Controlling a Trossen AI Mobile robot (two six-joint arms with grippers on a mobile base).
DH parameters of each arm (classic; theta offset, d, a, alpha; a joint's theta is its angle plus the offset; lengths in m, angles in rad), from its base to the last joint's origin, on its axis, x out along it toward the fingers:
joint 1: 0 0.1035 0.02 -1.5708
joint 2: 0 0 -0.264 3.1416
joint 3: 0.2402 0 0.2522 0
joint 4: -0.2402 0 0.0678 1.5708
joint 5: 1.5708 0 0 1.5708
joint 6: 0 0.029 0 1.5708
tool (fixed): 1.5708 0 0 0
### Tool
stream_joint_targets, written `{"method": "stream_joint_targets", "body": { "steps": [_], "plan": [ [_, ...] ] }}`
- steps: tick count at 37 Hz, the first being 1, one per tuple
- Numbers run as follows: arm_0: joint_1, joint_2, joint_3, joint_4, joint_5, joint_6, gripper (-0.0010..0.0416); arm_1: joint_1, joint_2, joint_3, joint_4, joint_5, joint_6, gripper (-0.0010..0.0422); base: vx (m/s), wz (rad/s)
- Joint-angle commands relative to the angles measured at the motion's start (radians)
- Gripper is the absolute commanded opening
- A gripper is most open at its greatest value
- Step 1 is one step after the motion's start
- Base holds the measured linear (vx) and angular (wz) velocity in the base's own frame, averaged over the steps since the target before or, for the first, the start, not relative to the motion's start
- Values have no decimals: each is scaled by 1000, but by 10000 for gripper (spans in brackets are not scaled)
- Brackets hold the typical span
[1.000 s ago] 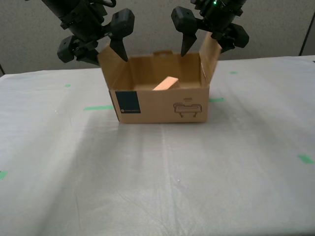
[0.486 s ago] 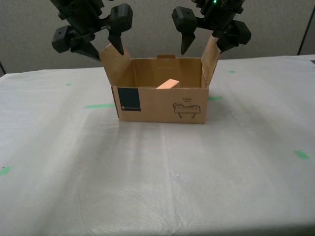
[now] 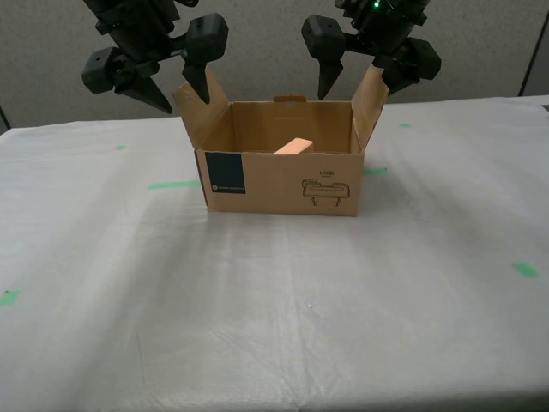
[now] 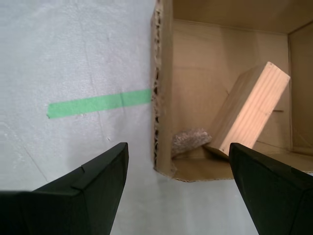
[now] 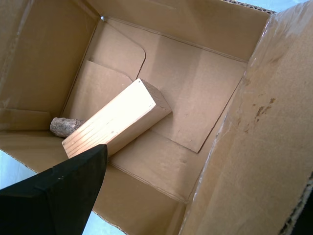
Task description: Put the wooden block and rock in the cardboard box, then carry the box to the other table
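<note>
On the exterior view's left, your second claw [image 3: 163,73] hangs open astride the box's [image 3: 283,180] side flap. Block [image 5: 115,120] and rock [image 5: 66,126] lie inside, box on the green-taped tabletop [image 3: 274,300]. At right, your first claw [image 3: 369,64] spreads open over its flap, apparently letting go.

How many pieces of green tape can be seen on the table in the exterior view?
6 green tape pieces. The cardboard box may hide more.
</note>
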Motion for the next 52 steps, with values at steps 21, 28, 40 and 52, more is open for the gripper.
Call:
{"method": "stream_joint_targets", "body": {
  "steps": [21,28,40,52],
  "plan": [
    [0,0,1,-2,3,1,387,3,113,54,14,4,43,96,0,0],
    [0,0,1,-4,3,0,387,3,110,96,-65,3,43,10,0,0],
    [0,0,1,10,4,1,387,2,110,98,-143,3,42,-2,0,0],
    [-6,0,1,16,5,1,386,-11,109,98,-193,5,21,2,0,0]
  ]
}}
